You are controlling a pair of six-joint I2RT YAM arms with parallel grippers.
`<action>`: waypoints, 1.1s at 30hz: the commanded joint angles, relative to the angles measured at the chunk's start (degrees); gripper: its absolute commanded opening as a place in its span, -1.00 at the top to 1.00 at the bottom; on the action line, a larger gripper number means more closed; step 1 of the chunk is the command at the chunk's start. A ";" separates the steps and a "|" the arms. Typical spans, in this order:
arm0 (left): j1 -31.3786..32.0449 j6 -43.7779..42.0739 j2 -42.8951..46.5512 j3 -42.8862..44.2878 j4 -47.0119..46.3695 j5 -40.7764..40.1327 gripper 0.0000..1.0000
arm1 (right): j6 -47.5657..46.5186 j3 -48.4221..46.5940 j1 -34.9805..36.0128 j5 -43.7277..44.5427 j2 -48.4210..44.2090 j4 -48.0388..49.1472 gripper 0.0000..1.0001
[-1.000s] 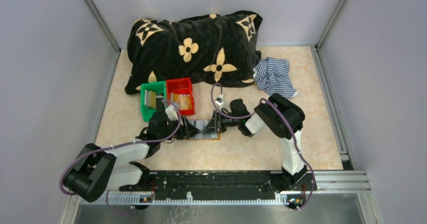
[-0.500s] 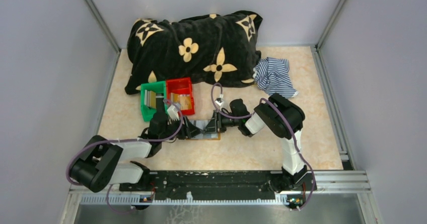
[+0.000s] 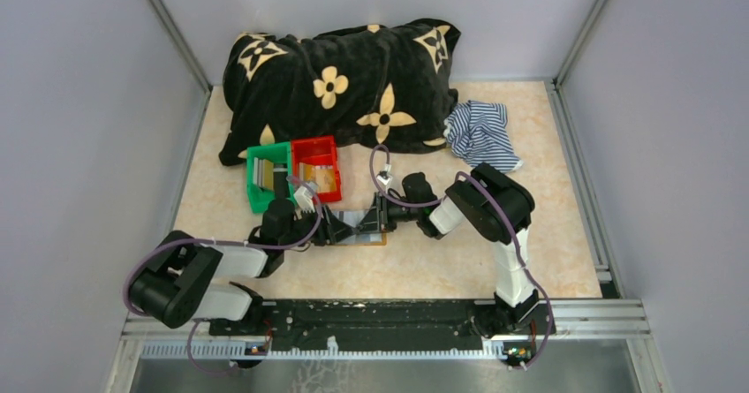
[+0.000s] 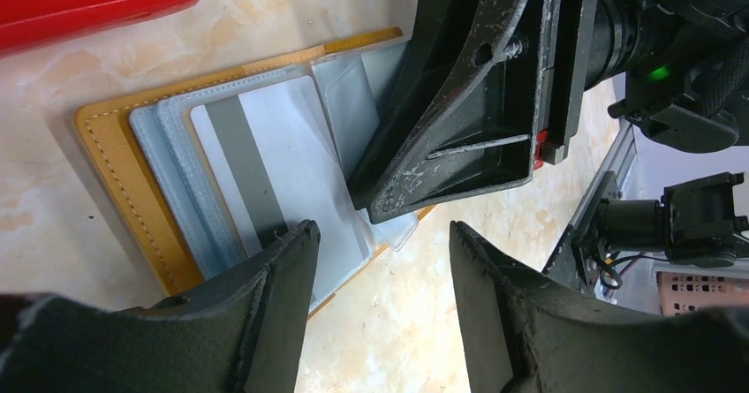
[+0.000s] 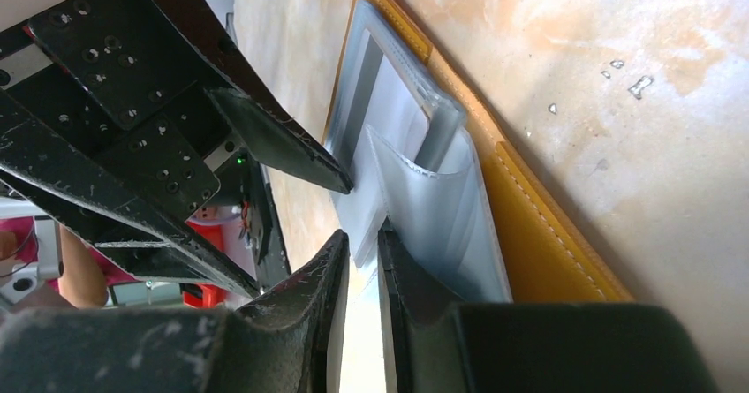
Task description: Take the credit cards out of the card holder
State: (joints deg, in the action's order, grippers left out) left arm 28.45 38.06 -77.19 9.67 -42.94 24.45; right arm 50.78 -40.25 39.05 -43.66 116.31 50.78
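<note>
The card holder (image 3: 364, 233) lies open on the table, tan-orange with grey-blue pocket panels (image 4: 115, 172). A whitish credit card (image 4: 291, 163) with a grey stripe sits in its pocket. My left gripper (image 4: 380, 234) is open; one fingertip (image 4: 296, 238) rests on the card, the other hangs over bare table. My right gripper (image 5: 362, 238) is closing on the edge of a clear pocket panel (image 5: 424, 207) of the holder (image 5: 530, 234). The two grippers meet over the wallet in the top view: the left gripper (image 3: 334, 228) and the right gripper (image 3: 375, 219).
A red bin (image 3: 316, 165) and a green bin (image 3: 265, 174) stand just behind the left gripper. A black flowered blanket (image 3: 340, 84) lies at the back, with a striped blue-white cloth (image 3: 481, 132) to its right. Grey walls close in both sides.
The left arm's elbow has swung to the right while both grippers stayed at the wallet.
</note>
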 commanded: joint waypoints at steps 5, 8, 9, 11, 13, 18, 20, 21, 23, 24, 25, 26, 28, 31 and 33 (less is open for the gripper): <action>-0.21 0.34 -3.38 -2.99 1.00 0.15 -0.27 | 0.16 -4.21 0.73 0.78 0.70 -2.19 0.58; -0.17 0.37 -3.89 -3.11 0.54 0.28 -0.27 | -1.50 -6.01 0.77 2.61 0.49 -8.06 0.58; -0.17 0.35 -4.12 -3.16 0.35 0.29 -0.27 | -1.87 -6.33 0.78 2.95 0.31 -8.96 0.60; -0.21 0.34 -4.54 -3.17 -0.05 0.39 -0.27 | -2.26 -6.67 0.76 3.05 0.07 -9.77 0.71; -0.17 0.44 -5.08 -3.27 -0.64 0.48 -0.26 | -2.25 -6.61 0.80 3.12 0.04 -9.89 0.84; -0.16 0.66 -6.02 -3.53 -1.74 0.78 -0.26 | -2.44 -5.83 0.78 3.01 -0.11 -9.81 1.00; -0.17 0.76 -5.84 -3.71 -2.00 0.82 -0.26 | -2.47 -5.08 0.73 3.03 -0.58 -9.33 1.00; -0.19 0.78 -5.71 -3.76 -2.02 0.94 -0.26 | -2.46 -4.76 0.74 3.13 -0.83 -9.11 1.00; -0.22 1.04 -4.45 -3.67 -1.70 1.35 -0.26 | -2.54 -3.97 0.74 3.18 -1.52 -8.50 1.00; -0.16 1.09 -3.35 -3.57 -1.36 1.70 -0.27 | -2.60 -3.69 0.70 3.27 -1.73 -8.50 1.00; -0.19 1.26 -1.73 -3.37 0.05 2.05 -0.28 | -2.93 -3.62 0.68 3.17 -1.93 -8.77 1.00; -0.23 1.37 0.41 -2.73 1.81 2.07 -0.29 | -3.19 -3.50 0.68 3.19 -1.92 -8.89 1.00; -0.18 0.74 5.15 -1.40 6.93 1.34 -0.32 | -3.32 -3.27 0.68 3.12 -1.87 -8.73 1.00; -0.18 -1.78 11.30 0.30 14.38 -1.86 -0.35 | -2.96 -3.13 0.69 2.80 -1.06 -7.75 1.00; -0.23 -2.87 13.24 0.14 16.00 -3.62 -0.36 | -2.20 -3.09 0.72 2.44 -0.30 -6.65 1.00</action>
State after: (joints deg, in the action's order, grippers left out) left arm 28.45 38.37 -67.79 8.38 -35.53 24.43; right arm 49.52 -44.25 39.16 -41.85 116.29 42.26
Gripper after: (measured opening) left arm 0.675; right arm 0.005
